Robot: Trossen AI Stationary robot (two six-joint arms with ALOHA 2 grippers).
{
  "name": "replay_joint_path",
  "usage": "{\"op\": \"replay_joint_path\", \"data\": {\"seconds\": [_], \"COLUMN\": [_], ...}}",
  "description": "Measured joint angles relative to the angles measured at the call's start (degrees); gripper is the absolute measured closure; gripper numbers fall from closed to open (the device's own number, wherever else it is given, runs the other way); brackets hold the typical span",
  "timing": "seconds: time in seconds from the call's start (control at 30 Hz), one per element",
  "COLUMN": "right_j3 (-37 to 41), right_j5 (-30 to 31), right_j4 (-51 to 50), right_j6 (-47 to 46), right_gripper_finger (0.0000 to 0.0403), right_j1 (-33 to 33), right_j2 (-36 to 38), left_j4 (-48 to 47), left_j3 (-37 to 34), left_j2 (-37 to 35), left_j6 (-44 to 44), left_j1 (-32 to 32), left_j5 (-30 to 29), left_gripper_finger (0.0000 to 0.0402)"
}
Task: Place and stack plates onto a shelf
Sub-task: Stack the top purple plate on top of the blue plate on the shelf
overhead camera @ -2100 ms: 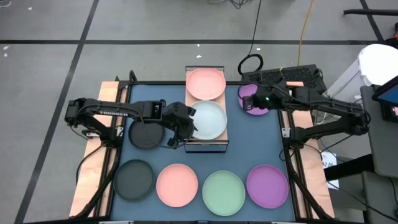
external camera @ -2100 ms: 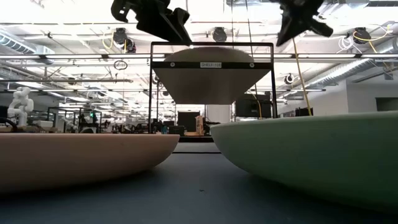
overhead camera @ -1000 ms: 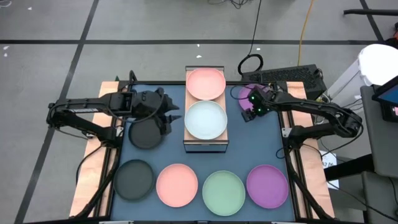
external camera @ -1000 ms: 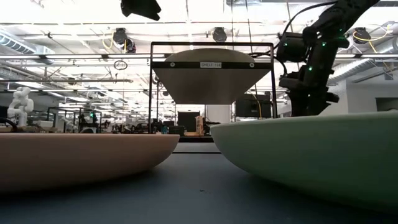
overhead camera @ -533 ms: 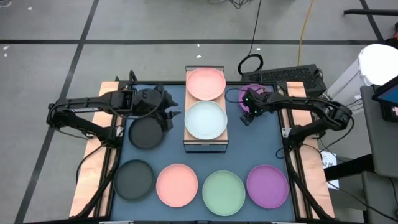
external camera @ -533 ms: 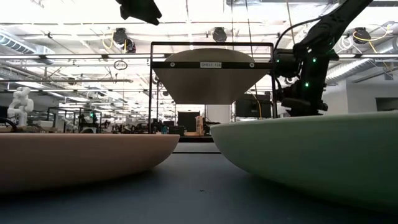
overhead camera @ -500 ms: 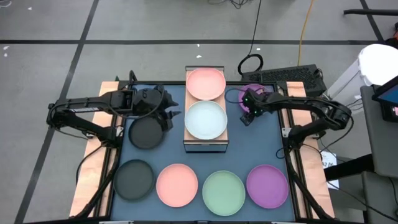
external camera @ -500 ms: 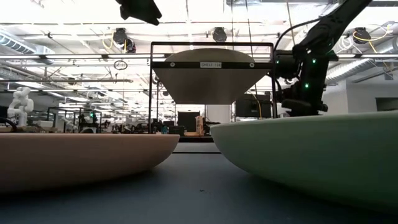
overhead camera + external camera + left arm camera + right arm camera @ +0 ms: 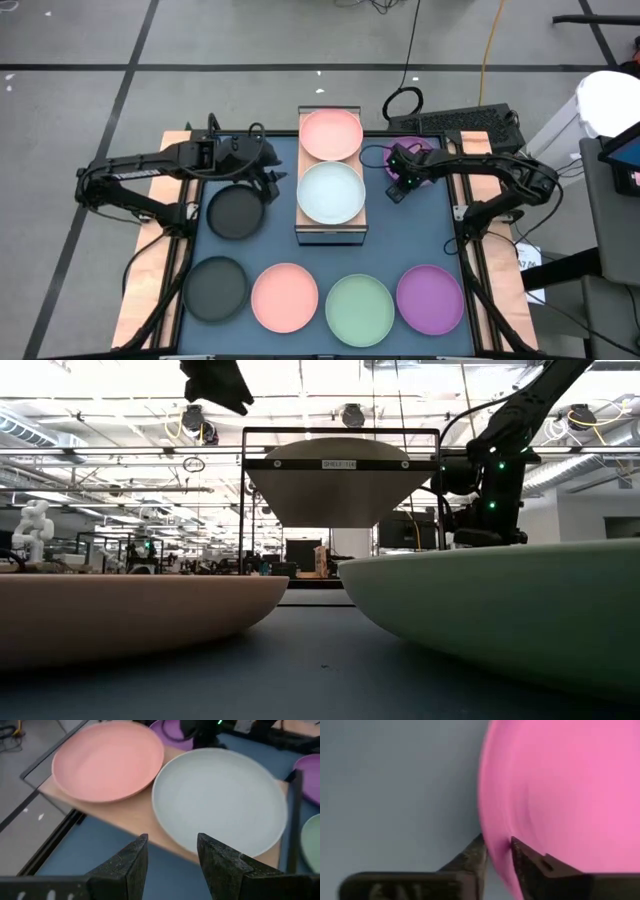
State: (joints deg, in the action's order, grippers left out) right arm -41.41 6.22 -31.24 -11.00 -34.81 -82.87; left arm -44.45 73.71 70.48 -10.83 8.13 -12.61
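Observation:
The shelf (image 9: 331, 232) stands mid-table with a pink plate (image 9: 331, 134) on its far half and the pale blue plate (image 9: 331, 193) on its near half. My left gripper (image 9: 270, 181) is open and empty, left of the shelf, over the mat by a black plate (image 9: 233, 213); its wrist view shows both shelf plates, pink (image 9: 107, 760) and pale blue (image 9: 220, 800). My right gripper (image 9: 400, 187) is low at a purple plate (image 9: 407, 156) on the mat right of the shelf, closing on its rim. My right gripper has the purple plate's rim (image 9: 496, 832) at the plate's near side between its two fingers, one finger outside the plate and one inside (image 9: 520, 852). The fingers come from above, pointing down. I cannot tell whether the plate is off the mat.
A row of plates lies along the near edge of the dark blue mat: black (image 9: 214, 288), pink (image 9: 285, 297), mint green (image 9: 359, 308), purple (image 9: 430, 298). Cables and a keyboard (image 9: 455, 122) lie beyond the far right corner.
My right gripper has gone down and a little toward the near edge, onto the near rim of the purple plate beside the shelf. My left gripper has drawn back left and up from the pale blue plate on the shelf with its fingers open.

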Motion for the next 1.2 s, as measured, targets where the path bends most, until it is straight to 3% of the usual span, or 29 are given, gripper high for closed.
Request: {"op": "replay_joint_path", "data": {"seconds": [0.2, 0.57, 0.8, 1.2], "right_j3": [-0.04, -1.21, -5.07, -15.47], "right_j5": [0.51, -1.15, -1.13, -0.38], "right_j4": [-0.26, -7.55, -11.51, -15.56], "right_j6": [0.16, -1.39, -2.22, -3.71], "right_gripper_finger": [0.0395, 0.0400, 0.0401, 0.0402], "right_j1": [0.02, 0.47, 4.39, 14.60], "right_j2": [2.24, 13.07, 18.53, 19.63], "left_j4": [-2.21, -2.64, -5.24, -11.31], "left_j3": [-0.02, -0.02, -0.02, -0.04], "left_j2": [0.00, 0.00, 0.00, 0.00], "left_j6": [0.07, -6.34, -6.25, -7.54], "left_j1": [1.42, 1.61, 1.61, 3.28], "left_j5": [-0.02, -0.62, -1.05, -4.36], "left_gripper_finger": [0.0227, 0.0227, 0.0227, 0.0227]}}
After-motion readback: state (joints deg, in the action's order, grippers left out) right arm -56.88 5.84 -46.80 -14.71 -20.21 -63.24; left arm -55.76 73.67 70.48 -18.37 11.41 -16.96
